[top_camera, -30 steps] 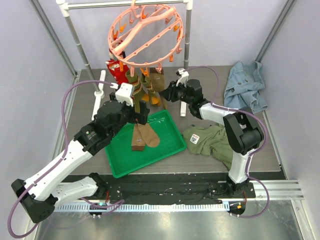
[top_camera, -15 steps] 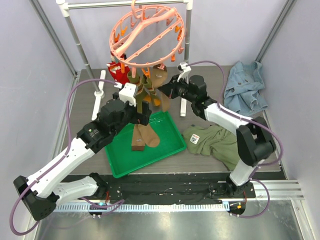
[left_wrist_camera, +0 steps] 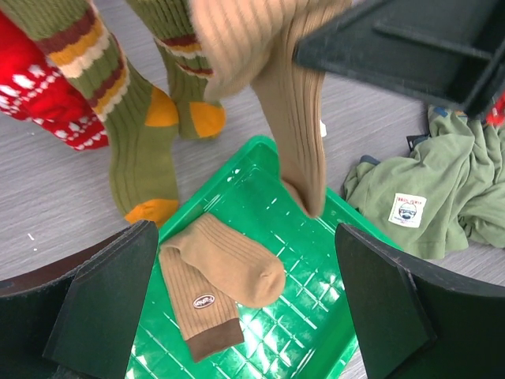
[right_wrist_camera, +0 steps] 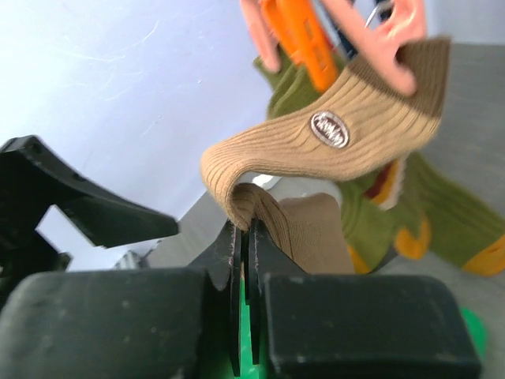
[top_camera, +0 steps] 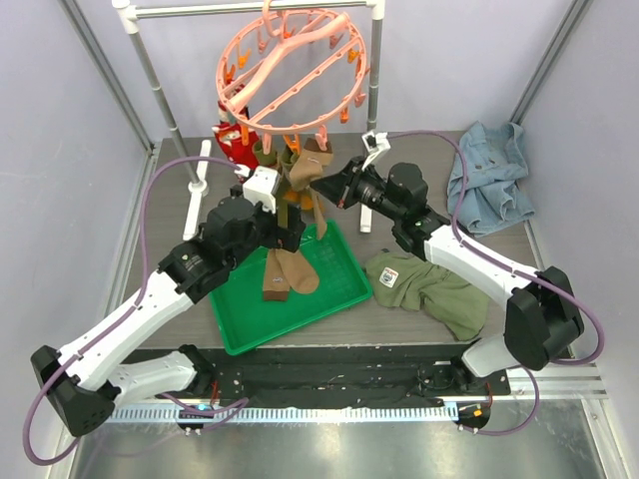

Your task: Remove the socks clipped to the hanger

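Grey worktop [top_camera: 539, 254], with a white rack [top_camera: 200, 11] at its far edge carrying the hanger [top_camera: 295, 70]. Left gripper [left_wrist_camera: 241, 308] hangs with jaws wide apart over the green tray [top_camera: 250, 319], which holds a loose tan sock [top_camera: 285, 271]. A red sock [top_camera: 232, 145] and olive socks [top_camera: 270, 160] hang pegged. Right gripper [right_wrist_camera: 243, 237] is clamped on the hanging tan sock [right_wrist_camera: 316, 146], its cuff apparently still pegged.

Grey table [top_camera: 170, 225]: green tray [top_camera: 250, 324] front-centre, olive shirt [top_camera: 439, 289] just right, denim garment [top_camera: 489, 170] back-right corner.
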Controlling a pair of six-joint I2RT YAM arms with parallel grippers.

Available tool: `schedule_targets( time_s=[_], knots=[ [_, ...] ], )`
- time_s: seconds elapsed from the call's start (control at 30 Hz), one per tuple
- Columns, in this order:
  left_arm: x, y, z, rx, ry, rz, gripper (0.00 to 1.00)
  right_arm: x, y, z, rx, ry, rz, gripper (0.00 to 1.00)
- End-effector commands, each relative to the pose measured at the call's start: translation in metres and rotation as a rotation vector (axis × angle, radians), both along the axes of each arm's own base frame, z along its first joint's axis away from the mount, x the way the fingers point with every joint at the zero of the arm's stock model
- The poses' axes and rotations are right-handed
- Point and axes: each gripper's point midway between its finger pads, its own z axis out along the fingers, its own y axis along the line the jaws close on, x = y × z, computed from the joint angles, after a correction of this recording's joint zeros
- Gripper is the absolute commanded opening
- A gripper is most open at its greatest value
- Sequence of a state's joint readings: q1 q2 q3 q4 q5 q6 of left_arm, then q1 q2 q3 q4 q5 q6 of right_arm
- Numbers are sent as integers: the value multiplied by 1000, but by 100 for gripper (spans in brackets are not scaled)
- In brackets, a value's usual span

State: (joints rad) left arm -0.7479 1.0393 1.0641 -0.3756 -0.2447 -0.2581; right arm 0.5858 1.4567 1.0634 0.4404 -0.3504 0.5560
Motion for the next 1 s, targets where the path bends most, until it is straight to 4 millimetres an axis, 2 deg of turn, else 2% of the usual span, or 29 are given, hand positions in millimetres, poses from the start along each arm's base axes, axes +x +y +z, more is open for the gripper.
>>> schedule_targets(
  time_s=[0.0,0.33,0.4,0.53,0.57,0.6,0.63,0.7,0.73,0.83,0.87,0.9,0.93,0.97],
  knots=[
    [1,-8,20,-47,-23,-28,100,-25,6,39,136,-22,51,1],
    [3,-26,4,-60,45,-67,100,-47,6,64,320,20,105,1],
    [5,-28,2,-52,50,-70,93,-51,7,67,351,38,116,1],
    [6,-32,-1,-33,62,-85,70,-56,5,79,399,37,136,1],
    [6,-33,-1,-37,65,-89,53,-58,6,80,403,37,140,1],
    [5,-35,-1,-41,66,-99,44,-58,5,82,405,35,139,1],
    [5,-36,-1,-43,68,-107,29,-59,6,81,401,38,138,1],
    [3,-38,1,-50,68,-120,15,-56,5,79,393,42,120,1],
    [2,-40,1,-53,69,-133,0,-55,4,75,371,48,109,1],
    [0,-41,4,-60,68,-142,0,-51,0,68,324,53,70,8],
    [-1,-40,5,-60,70,-144,0,-48,-2,69,291,24,48,17],
    [-3,-40,4,-59,73,-147,0,-45,-4,66,262,23,21,22],
    [-5,-38,9,-65,62,-152,0,-38,-8,52,199,57,-30,27],
    [-8,-38,10,-66,65,-159,0,-36,-14,61,166,6,-61,34]
  ],
)
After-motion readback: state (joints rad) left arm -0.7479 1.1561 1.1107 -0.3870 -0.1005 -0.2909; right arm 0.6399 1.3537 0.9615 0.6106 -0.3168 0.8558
